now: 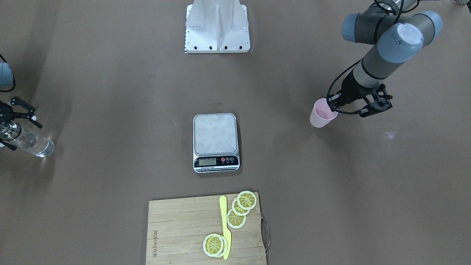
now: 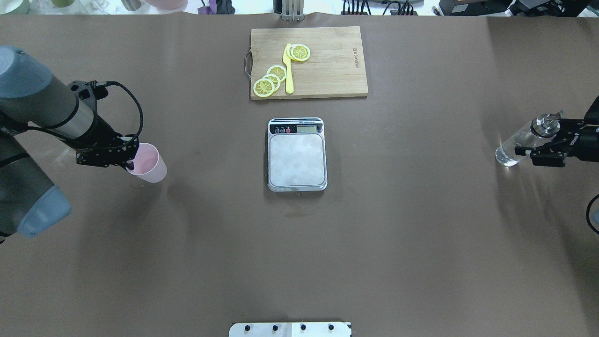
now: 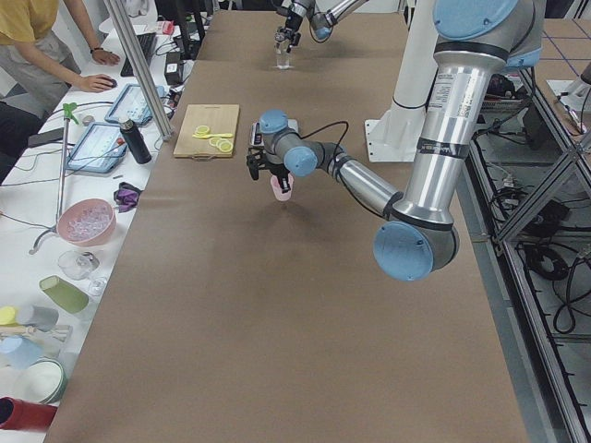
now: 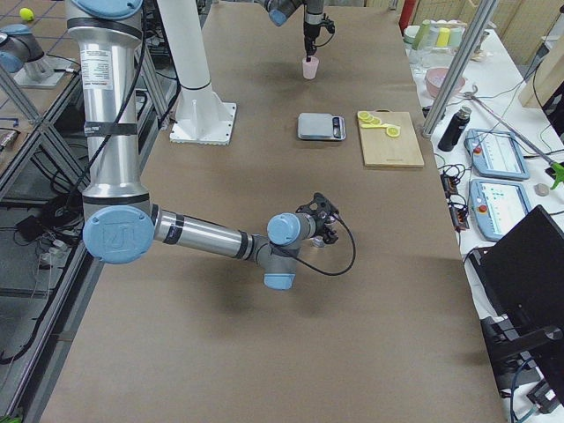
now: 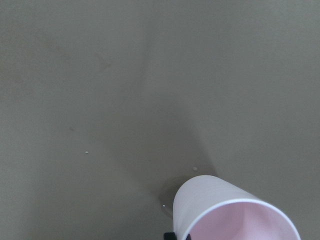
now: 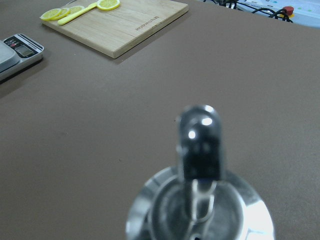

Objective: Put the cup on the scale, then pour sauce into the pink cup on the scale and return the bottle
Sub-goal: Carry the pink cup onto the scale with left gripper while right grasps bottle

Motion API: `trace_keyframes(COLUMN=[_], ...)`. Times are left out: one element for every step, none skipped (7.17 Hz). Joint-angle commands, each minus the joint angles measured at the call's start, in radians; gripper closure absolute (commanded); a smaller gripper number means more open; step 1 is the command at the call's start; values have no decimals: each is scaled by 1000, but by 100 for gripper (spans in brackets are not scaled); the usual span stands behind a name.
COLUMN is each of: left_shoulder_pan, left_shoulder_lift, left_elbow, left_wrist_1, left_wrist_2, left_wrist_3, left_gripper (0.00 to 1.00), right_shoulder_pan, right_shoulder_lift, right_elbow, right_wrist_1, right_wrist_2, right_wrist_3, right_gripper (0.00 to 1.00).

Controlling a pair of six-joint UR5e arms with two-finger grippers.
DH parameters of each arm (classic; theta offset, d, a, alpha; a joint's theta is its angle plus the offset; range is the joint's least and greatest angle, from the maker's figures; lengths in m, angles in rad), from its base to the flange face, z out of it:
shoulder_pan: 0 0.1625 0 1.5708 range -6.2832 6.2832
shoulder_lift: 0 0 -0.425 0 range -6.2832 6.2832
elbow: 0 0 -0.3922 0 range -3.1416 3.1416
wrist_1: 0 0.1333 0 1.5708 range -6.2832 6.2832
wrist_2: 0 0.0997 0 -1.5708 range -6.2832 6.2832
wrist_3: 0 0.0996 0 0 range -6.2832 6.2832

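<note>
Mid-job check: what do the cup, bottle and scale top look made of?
The cup: likely plastic, matte pale pink, opaque, thin rim. The bottle: clear glass or hard plastic, cannot tell which; see-through, with bright glints; its neck looks like polished metal. The scale: platform seemingly brushed metal, silver-grey with a dull, mottled sheen; front strip glossy black, probably plastic.

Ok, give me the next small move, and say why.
Probably carry the cup sideways toward the robot's right until it hangs over the scale. The left gripper is pinching the cup's rim, the cup looks tilted and slightly lifted, and the scale's platform is bare, well off to the side of the cup.
</note>
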Motion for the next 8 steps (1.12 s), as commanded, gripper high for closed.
trace_keyframes(left_shoulder_pan=[0,0,1,3,6,9,15,18], left_shoulder_lift=[-92,-115,-161,-202,-244,-297,-358,-433], left_elbow=[-5,-3,-6,1,23,52,95,171], left_wrist_1=[96,115,166,180,185,212,235,241], left_wrist_2=[-7,-7,-8,-10,-10,-11,-26,-37], left_wrist_3=[-7,-20,-40,-81,-130,-164,-175,-202], left_gripper=[100,100,100,100,100,100,100,100], right_shoulder_pan=[0,0,0,0,0,0,-2,-2], right_shoulder_lift=[5,5,12,12,14,21,29,38], right_elbow=[-48,-50,-50,-48,-45,-45,-47,-44], right_wrist_1=[50,52,52,52,53,53,52,52], right_wrist_2=[-10,-21,-22,-27,-30,-32,-36,-53], right_wrist_3=[0,0,1,3,3,3,4,9], right_gripper=[20,24,24,24,24,24,23,23])
